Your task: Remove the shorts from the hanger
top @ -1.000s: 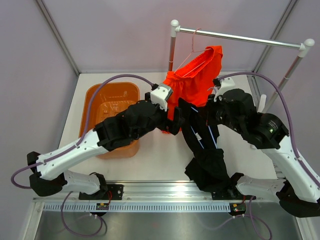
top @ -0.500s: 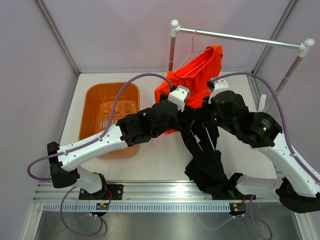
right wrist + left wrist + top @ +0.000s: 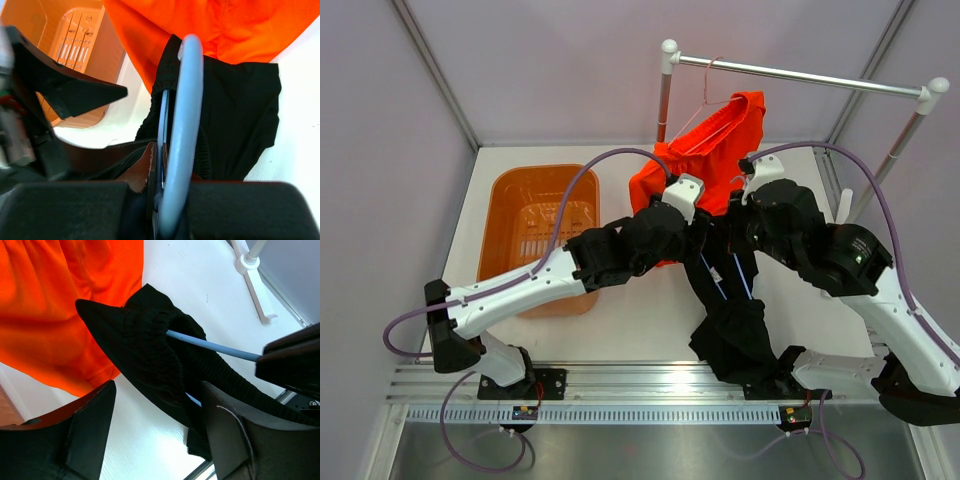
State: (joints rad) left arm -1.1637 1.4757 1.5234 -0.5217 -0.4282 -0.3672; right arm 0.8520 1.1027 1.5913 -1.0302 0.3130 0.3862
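The black shorts hang on a blue hanger and trail down to the table's near edge. My right gripper is shut on the blue hanger, with the black waistband just beyond it. My left gripper is open, its fingers on either side below the bunched black waistband, not closed on it. The orange-red shorts hang on a pink hanger from the rail and show behind in both wrist views.
A metal clothes rail on white-capped posts stands at the back right; its white foot rests on the table. An orange basket sits at the left. Both arms crowd the middle of the table.
My left arm has swung a little right, from just left of the black shorts to their waistband. The orange shorts' lower edge has shifted left. The right arm has barely moved.
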